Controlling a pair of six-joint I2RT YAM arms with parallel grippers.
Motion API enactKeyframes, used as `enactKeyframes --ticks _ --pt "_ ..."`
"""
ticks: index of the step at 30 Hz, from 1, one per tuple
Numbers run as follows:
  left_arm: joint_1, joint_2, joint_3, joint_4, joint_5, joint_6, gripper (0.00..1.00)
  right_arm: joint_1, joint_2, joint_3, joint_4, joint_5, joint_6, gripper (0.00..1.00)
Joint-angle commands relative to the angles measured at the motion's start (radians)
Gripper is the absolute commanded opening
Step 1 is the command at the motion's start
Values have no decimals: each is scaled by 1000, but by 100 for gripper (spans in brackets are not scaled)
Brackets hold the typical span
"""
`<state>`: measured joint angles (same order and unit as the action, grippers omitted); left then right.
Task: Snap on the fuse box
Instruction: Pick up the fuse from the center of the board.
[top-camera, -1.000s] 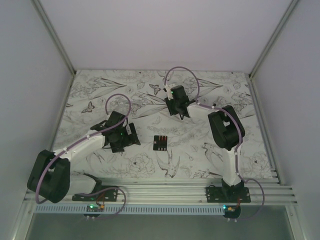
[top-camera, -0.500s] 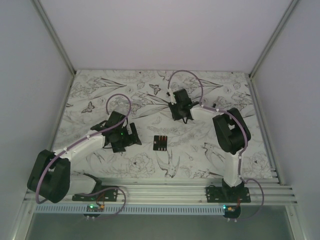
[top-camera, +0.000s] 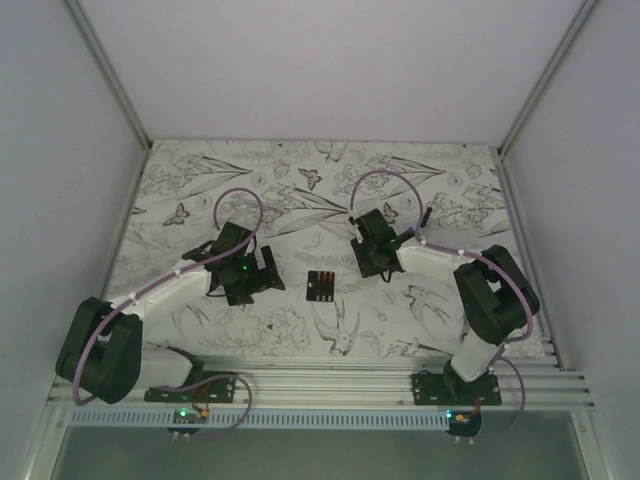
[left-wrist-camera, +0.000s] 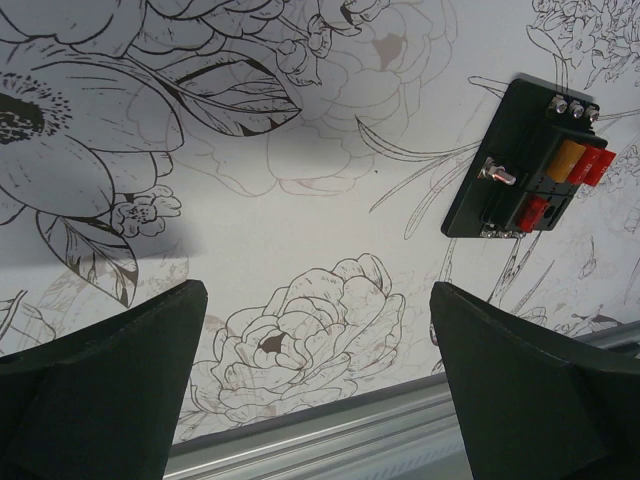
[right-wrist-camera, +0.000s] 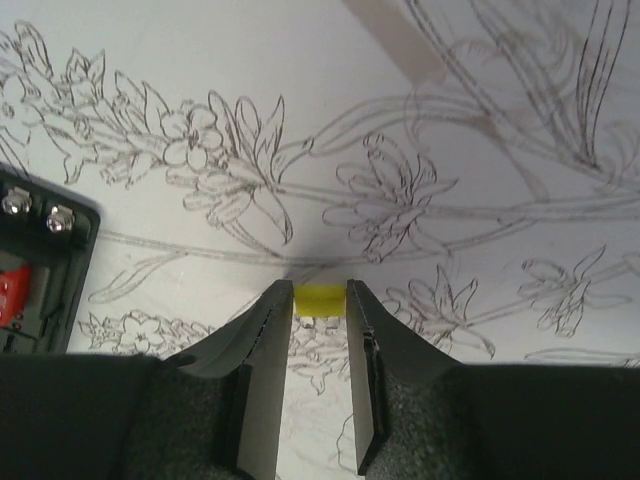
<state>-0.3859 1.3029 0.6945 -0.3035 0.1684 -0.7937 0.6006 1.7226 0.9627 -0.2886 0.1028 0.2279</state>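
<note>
The right fingers (right-wrist-camera: 262, 350), narrow on a small yellow piece (right-wrist-camera: 320, 299), have swung in just right of the fuse box (top-camera: 321, 285) on the counter (top-camera: 200, 180), so seating it looks next; the left fingers (left-wrist-camera: 100, 390) gape wide to its left

My table (top-camera: 250, 170) has a white top printed with black line drawings of flowers, butterflies and birds, and a ribbed aluminium rail (top-camera: 330, 385) runs along its near edge. A plain pale back wall (top-camera: 330, 70) and 2 side walls (top-camera: 50, 200) close it in, joined at slim metal posts (top-camera: 105, 70). The light is soft and even.
</note>
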Motion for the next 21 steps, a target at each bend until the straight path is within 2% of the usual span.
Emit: enactKeyframes --ticks 1,12,21 --pt "7 24 0 10 29 -12 100 16 -26 -45 -91 16 52 34" --pt "7 15 -9 18 40 -15 100 16 -12 1 -136 -30 3 41" --pt "7 19 -7 19 44 -12 100 17 44 37 -142 -3 -11 38"
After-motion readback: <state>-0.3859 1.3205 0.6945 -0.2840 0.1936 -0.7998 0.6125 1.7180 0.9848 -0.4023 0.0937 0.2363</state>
